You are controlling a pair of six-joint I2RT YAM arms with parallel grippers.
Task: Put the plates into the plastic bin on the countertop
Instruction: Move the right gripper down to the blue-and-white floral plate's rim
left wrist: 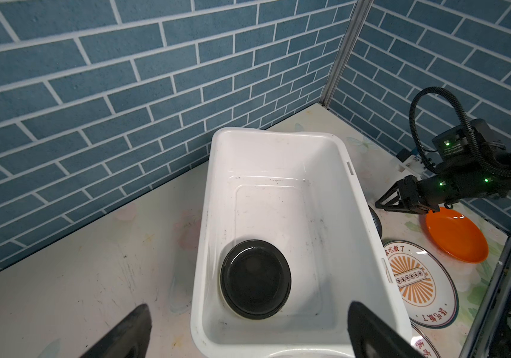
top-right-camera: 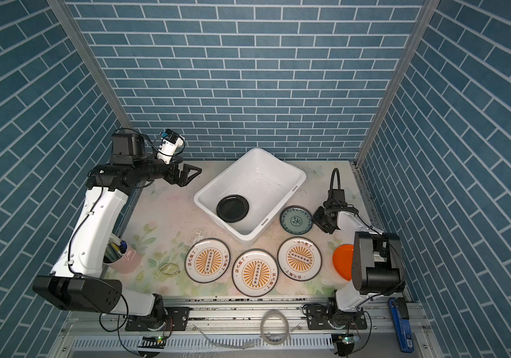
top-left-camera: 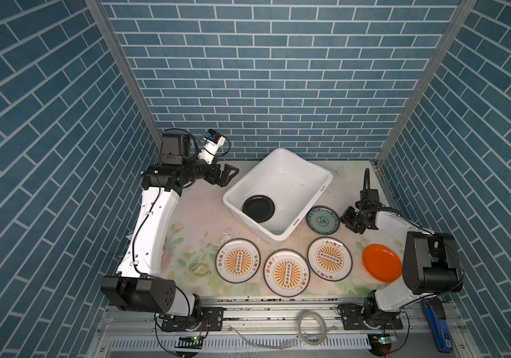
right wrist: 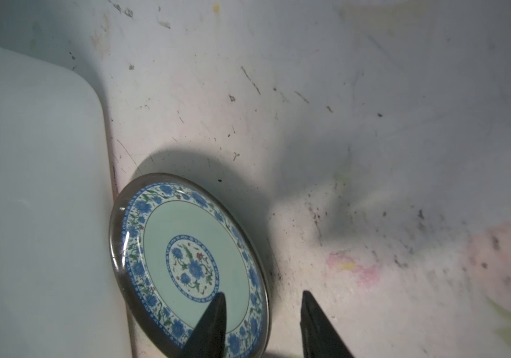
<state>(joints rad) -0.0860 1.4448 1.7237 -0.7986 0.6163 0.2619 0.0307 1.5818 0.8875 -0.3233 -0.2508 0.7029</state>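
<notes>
We see the white bin (top-left-camera: 279, 173) sitting askew at the centre of the floral worktop (top-left-camera: 198, 214), with the black plate (top-left-camera: 259, 208) lying flat in its left corner in both top views. From the bin, the teal plate (top-left-camera: 322, 219) rests at about four o'clock, touching or just beside the bin's wall in the right wrist view (right wrist: 192, 248). Three sunburst plates lie in a row at the bin's six o'clock: one to the left (top-left-camera: 238, 260), one in the middle (top-left-camera: 286, 272), one to the right (top-left-camera: 329, 258). The orange plate (top-left-camera: 382, 262) lies at their three o'clock, partly under the right arm.

Our right gripper (right wrist: 262, 313) sits low at the teal plate's edge, jaws parted, one finger (right wrist: 214, 322) over the plate's face, the other outside the rim over the worktop; no squeeze on the rim is visible. Our left gripper (top-left-camera: 228, 175) hangs at the bin's ten o'clock, jaws spread wide and empty, looking down into the bin (left wrist: 279, 192) at the black plate (left wrist: 255, 279). A rubber band (top-left-camera: 201, 269) lies near the left sunburst plate, and a pink cup (top-right-camera: 125, 258) stands beside the left arm.
</notes>
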